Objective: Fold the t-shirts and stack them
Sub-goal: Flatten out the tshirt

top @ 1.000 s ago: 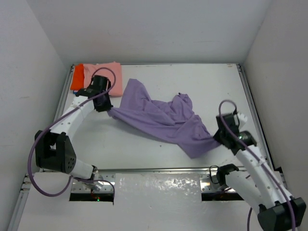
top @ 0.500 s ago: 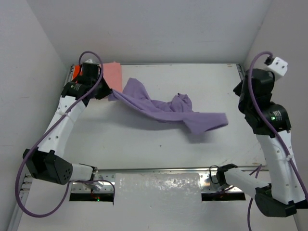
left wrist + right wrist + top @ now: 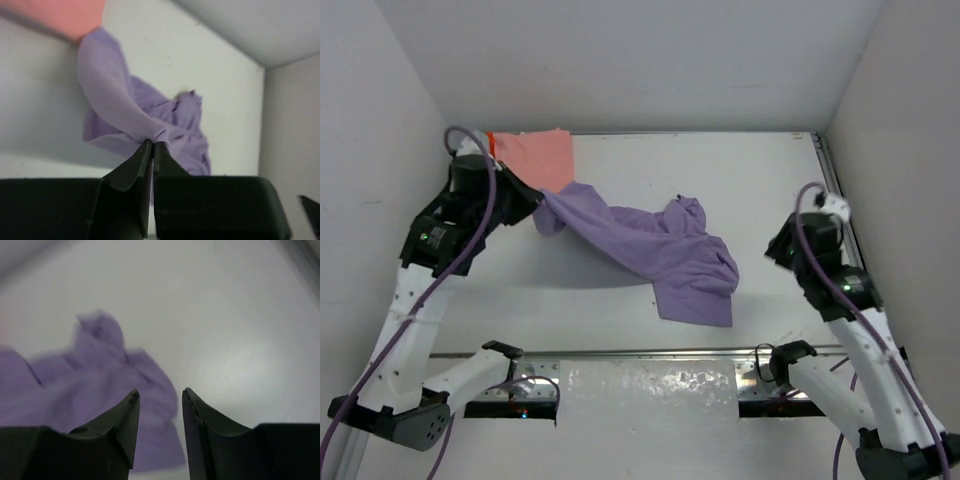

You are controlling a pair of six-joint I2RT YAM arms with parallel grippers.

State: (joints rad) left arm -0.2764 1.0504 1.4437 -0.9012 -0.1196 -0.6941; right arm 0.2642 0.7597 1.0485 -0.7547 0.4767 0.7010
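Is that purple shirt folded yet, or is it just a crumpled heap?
Crumpled, not folded. The purple shirt is bunched and twisted, one end pinched by the left fingers.

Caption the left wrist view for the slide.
Left pincer shut on a gathered edge of the lavender t-shirt, the rest draping to the table; salmon-pink t-shirt at top left.

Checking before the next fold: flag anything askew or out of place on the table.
The lavender shirt lies bunched and twisted across the middle of the table, not flat, one end pinched in the left claw near the pink shirt. The right claw is open and empty. Nothing looks damaged.
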